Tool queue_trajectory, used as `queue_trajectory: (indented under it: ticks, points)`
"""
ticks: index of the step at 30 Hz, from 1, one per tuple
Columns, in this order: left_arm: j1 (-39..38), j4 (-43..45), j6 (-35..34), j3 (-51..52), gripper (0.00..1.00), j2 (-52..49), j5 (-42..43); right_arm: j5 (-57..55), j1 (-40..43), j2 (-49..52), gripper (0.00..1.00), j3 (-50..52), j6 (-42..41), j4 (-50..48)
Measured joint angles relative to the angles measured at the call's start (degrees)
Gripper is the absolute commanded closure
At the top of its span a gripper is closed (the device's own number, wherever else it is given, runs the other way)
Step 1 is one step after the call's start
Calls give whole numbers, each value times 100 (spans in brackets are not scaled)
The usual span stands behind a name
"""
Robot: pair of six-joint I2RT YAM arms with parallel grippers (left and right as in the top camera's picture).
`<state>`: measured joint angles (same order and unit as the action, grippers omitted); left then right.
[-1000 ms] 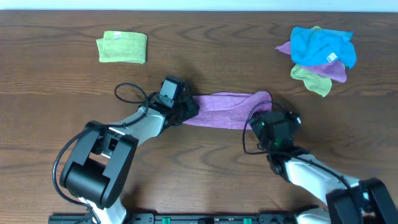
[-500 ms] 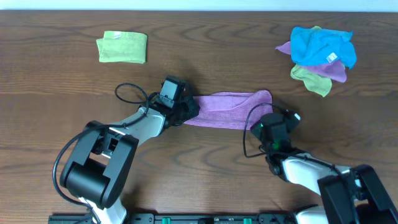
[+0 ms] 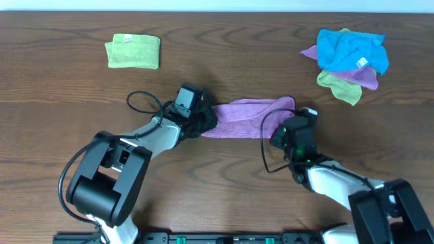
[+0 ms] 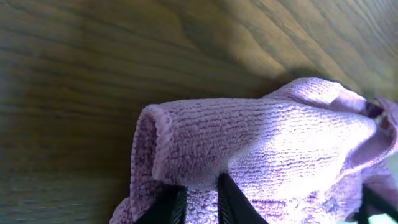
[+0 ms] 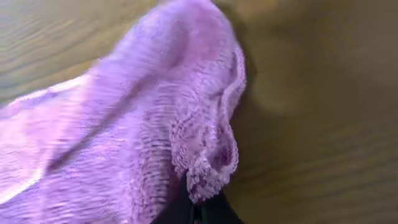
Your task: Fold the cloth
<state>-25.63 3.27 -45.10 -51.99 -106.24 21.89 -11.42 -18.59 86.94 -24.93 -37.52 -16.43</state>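
The cloth [image 3: 247,116] is a lilac fuzzy towel lying as a long narrow band across the middle of the table. My left gripper [image 3: 205,122] is at its left end. In the left wrist view the two dark fingers [image 4: 171,205] are still part open over a fold of the cloth [image 4: 261,143]. My right gripper [image 3: 283,132] is at the band's right end. In the right wrist view its jaws [image 5: 198,214] are shut, with the cloth's frilly hem [image 5: 211,162] caught at the tips and the rest of the cloth [image 5: 124,124] stretching away to the left.
A folded green cloth [image 3: 133,51] lies at the far left. At the far right a bright blue cloth [image 3: 352,49] is bunched with a second purple cloth [image 3: 365,77] and a green one [image 3: 339,88]. Black cables loop beside both wrists.
My right gripper has shut on the hem. The left jaws have narrowed on the fold; the left arm has stayed in place.
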Motion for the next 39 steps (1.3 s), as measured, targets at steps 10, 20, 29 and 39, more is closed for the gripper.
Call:
queue_trajectory:
  ticks: [10,20,29,39]
  points:
    - [-4,20,-7,0,82,-13,22,101,-87,-374,99,-433,533,249]
    - [-4,105,-7,0,83,-17,20,179,-745,-378,99,-1005,866,321]
    - [74,146,7,0,86,-17,66,205,-1217,-376,99,-1169,940,376]
    - [369,-2,326,0,87,83,214,269,-1412,76,99,-1676,953,435]
